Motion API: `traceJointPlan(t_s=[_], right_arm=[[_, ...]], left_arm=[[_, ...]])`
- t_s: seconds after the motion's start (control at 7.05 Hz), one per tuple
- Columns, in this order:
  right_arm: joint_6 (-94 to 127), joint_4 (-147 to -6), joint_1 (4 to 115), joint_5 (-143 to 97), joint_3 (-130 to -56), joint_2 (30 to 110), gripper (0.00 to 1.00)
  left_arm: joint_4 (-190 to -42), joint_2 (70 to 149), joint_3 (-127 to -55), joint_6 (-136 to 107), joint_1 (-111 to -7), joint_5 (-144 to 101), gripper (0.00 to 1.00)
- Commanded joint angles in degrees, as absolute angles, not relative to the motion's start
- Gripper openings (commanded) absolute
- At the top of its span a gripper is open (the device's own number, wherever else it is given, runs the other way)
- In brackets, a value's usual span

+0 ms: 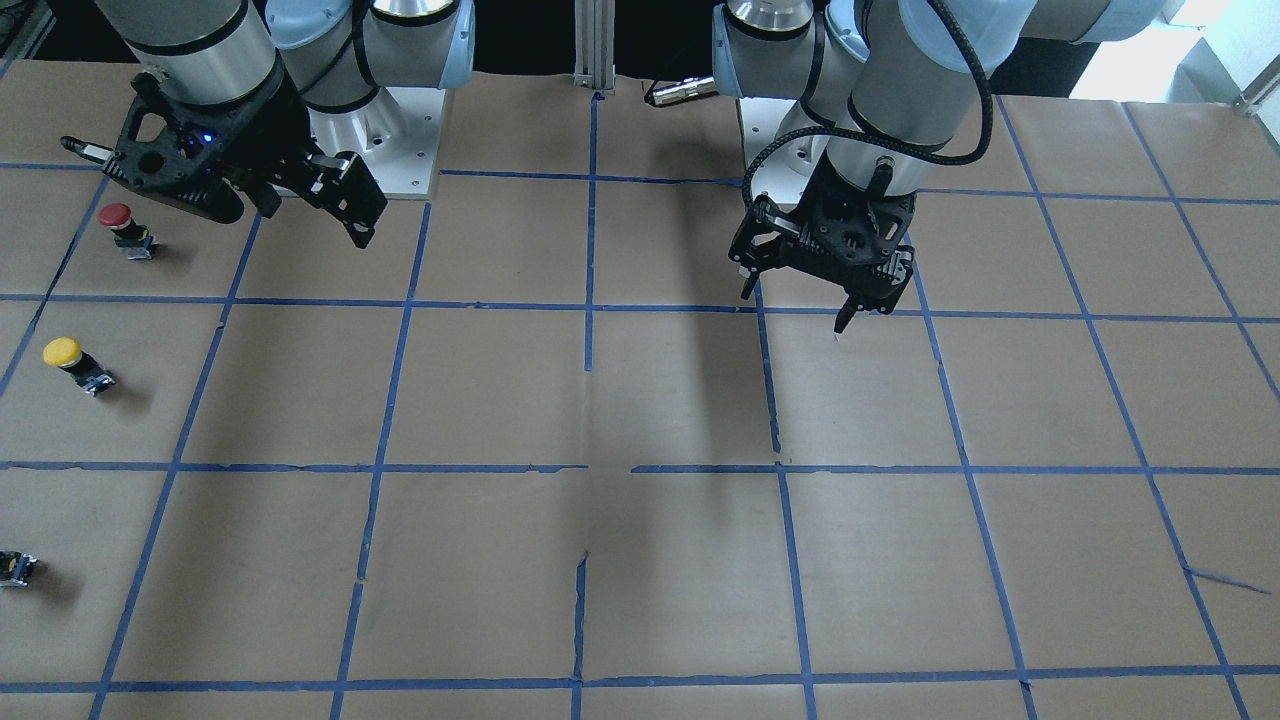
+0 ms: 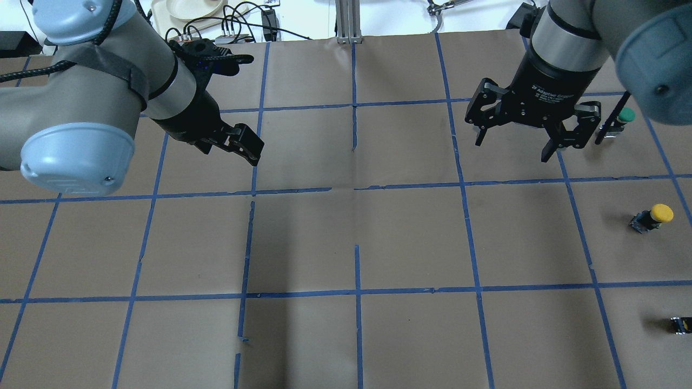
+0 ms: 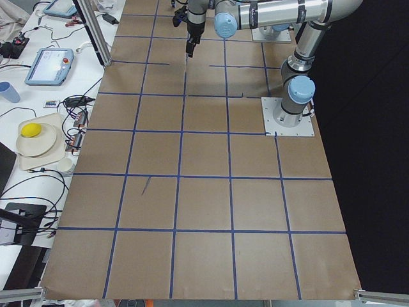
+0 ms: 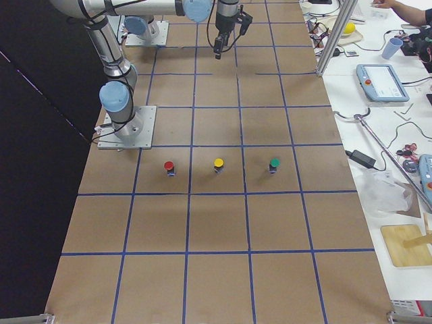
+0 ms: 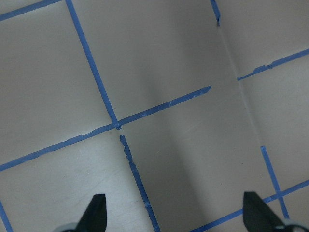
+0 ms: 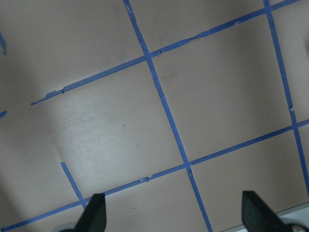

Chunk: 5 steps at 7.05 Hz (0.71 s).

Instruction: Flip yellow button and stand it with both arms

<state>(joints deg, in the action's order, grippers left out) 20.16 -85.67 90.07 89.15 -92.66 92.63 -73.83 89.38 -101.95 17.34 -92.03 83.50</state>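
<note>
The yellow button (image 1: 70,360) stands on the brown paper at the robot's right end of the table, its yellow cap up on the black-grey body. It also shows in the overhead view (image 2: 653,216) and the exterior right view (image 4: 218,165). My right gripper (image 2: 511,149) hangs open and empty above the table, well short of the button; it also shows in the front-facing view (image 1: 315,220). My left gripper (image 1: 795,305) is open and empty over the table's other half, and also shows in the overhead view (image 2: 243,146). Both wrist views show only taped paper between spread fingertips.
A red-capped button (image 1: 118,222) stands nearer the robot's base than the yellow one and a green-capped button (image 2: 621,116) stands farther out, in one row. A button's black-silver body (image 1: 15,568) is cut by the frame edge. Blue tape lines (image 1: 590,305) grid the paper.
</note>
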Motion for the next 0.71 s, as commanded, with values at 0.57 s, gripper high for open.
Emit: traceJointPlan(t_s=[0.57], right_arm=[[12.22, -83.24, 89.48, 90.00, -93.25, 94.66, 1.00]], left_arm=[[-73.83, 89.38, -101.95, 17.40, -92.11, 83.50, 1.00]])
